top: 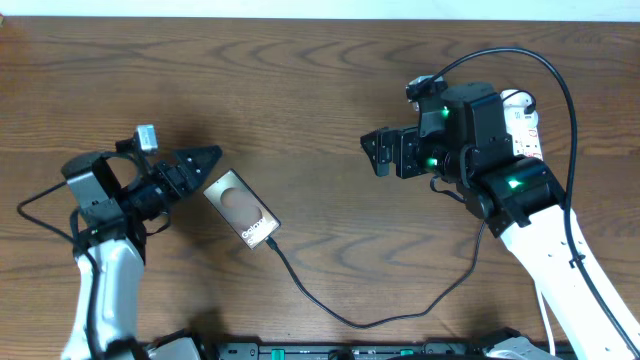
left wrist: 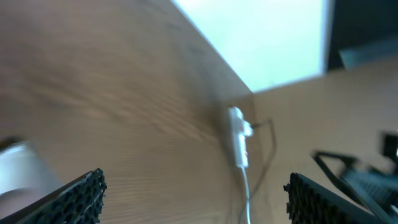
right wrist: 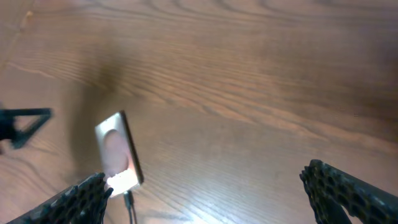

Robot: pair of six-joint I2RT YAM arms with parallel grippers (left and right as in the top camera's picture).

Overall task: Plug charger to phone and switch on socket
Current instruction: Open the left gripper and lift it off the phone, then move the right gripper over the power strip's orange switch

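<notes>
The phone (top: 241,208) lies flat left of centre, with a pale oval patch and white lettering. The charger (top: 340,312), a thin black cable, has its plug tip at the phone's lower end and runs right toward my right arm. The phone (right wrist: 118,151) and the plug tip (right wrist: 127,199) also show in the right wrist view. The socket (top: 522,124) lies at the far right, partly hidden under my right arm; it shows small in the left wrist view (left wrist: 237,138). My left gripper (top: 207,159) is open, just left of the phone. My right gripper (top: 374,153) is open and empty above the table.
The white power-strip cord (left wrist: 245,193) runs down from the socket. Black robot cables (top: 565,90) loop over the right arm. Dark equipment lies along the table's front edge (top: 350,350).
</notes>
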